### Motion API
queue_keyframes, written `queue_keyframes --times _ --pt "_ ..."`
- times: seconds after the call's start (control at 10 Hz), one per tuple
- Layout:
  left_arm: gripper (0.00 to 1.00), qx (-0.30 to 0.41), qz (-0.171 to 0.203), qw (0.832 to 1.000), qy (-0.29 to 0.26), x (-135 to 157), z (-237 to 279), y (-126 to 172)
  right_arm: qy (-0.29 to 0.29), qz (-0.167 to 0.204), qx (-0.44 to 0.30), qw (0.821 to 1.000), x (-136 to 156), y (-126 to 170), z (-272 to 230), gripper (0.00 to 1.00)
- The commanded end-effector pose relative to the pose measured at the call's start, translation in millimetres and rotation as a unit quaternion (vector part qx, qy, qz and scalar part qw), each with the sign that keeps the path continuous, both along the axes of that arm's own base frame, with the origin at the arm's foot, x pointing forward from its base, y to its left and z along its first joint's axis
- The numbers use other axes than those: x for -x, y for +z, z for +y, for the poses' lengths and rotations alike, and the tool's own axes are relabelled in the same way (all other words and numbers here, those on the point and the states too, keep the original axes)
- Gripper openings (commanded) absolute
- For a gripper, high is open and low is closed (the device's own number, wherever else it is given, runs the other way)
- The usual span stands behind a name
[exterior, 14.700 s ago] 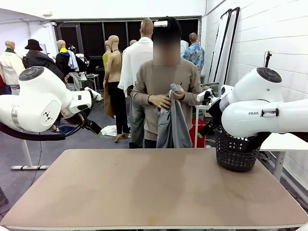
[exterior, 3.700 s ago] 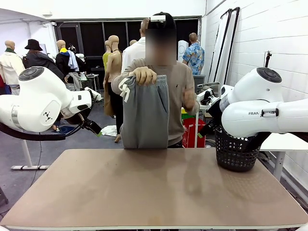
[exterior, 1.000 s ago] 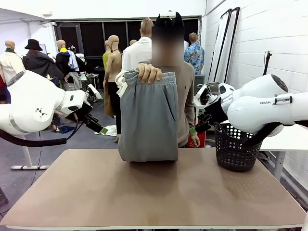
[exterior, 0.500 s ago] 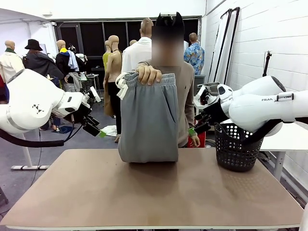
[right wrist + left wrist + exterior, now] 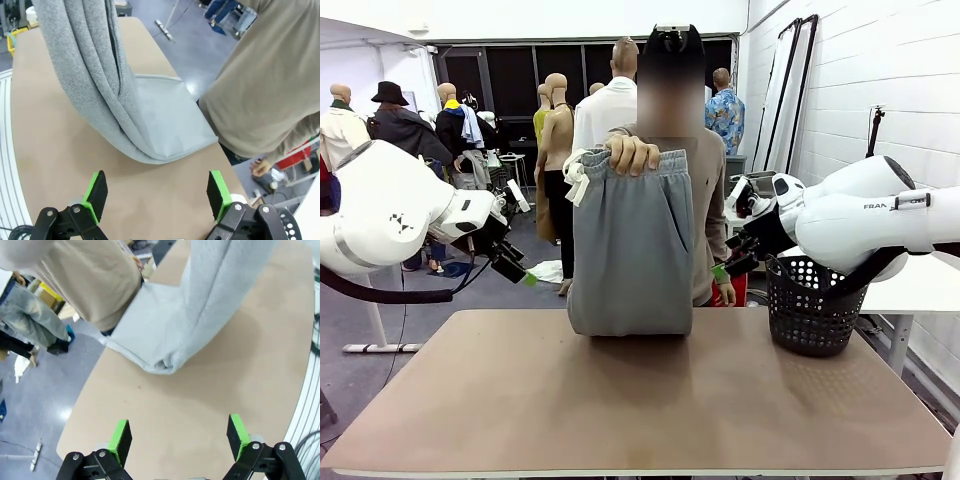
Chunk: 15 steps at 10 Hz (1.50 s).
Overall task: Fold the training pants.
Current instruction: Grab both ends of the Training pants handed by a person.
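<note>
Light grey soft jersey training pants (image 5: 630, 245) are hanging doubled over from the person's hand (image 5: 632, 155) at the gathered waistband, with the lower fold lying on the far edge of the brown table (image 5: 640, 400). Risks: the fabric is hanging limp and bunched, so a pinch could be catching one layer only or dragging the bundle off the far edge; the hand is sitting right at the waistband, so a reach there could be hitting fingers. A black plastic mesh basket (image 5: 810, 310) is standing at the table's right end, crowding the right arm. Left gripper (image 5: 178, 435) and right gripper (image 5: 157, 195) are hovering spread wide and empty, flanking the pants without touching. The white drawstring (image 5: 575, 180) is dangling loose and could be snagging
</note>
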<state>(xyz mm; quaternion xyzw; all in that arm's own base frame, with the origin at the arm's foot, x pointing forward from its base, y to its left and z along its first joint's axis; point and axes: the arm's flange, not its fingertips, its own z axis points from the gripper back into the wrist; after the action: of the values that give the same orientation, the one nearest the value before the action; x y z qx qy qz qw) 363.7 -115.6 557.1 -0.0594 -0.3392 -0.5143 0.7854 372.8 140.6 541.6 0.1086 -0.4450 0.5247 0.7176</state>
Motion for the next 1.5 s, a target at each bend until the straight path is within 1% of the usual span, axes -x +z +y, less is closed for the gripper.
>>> queue_keyframes --times 0.0,0.2,0.3,0.4,0.6,0.7,0.8,0.9,1.0,1.1,1.2,1.4 --pt "1.0 -0.07 0.012 0.996 -0.052 -9 0 21 0.03 -0.014 0.011 0.999 -16 3 1 1.0" --pt "1.0 -0.065 -0.002 0.99 -0.127 -22 6 21 0.079 -0.048 -0.018 0.996 -33 -7 -5 1.0" --pt "1.0 -0.056 -0.016 0.987 -0.152 -29 10 21 0.113 -0.066 -0.044 0.99 -40 -14 -6 1.0" --pt "1.0 -0.034 -0.021 0.983 -0.182 -36 14 18 0.137 -0.079 -0.064 0.985 -48 -21 -7 1.0" --pt "1.0 -0.012 -0.031 0.976 -0.213 -47 20 13 0.15 -0.085 -0.096 0.98 -64 -32 -6 1.0" --pt "1.0 0.005 -0.036 0.973 -0.228 -45 17 10 0.15 -0.09 -0.117 0.978 -62 -33 -5 1.0" --pt "1.0 0.028 -0.045 0.968 -0.247 -50 16 5 0.157 -0.09 -0.131 0.975 -68 -36 -3 1.0" --pt "1.0 0.041 -0.053 0.969 -0.238 -53 15 2 0.161 -0.086 -0.139 0.973 -72 -38 0 1.0" --pt "1.0 0.045 -0.067 0.978 -0.193 -54 11 0 0.16 -0.078 -0.138 0.974 -70 -38 -2 1.0" --pt "1.0 0.023 -0.051 0.972 -0.229 -42 13 4 0.139 -0.065 -0.127 0.98 -63 -34 -8 1.0" --pt "1.0 0.023 -0.051 0.972 -0.229 -42 13 4 0.159 -0.073 -0.134 0.975 -64 -38 -7 1.0" --pt "1.0 0.023 -0.051 0.972 -0.229 -42 13 4 0.159 -0.073 -0.134 0.975 -64 -38 -7 1.0"
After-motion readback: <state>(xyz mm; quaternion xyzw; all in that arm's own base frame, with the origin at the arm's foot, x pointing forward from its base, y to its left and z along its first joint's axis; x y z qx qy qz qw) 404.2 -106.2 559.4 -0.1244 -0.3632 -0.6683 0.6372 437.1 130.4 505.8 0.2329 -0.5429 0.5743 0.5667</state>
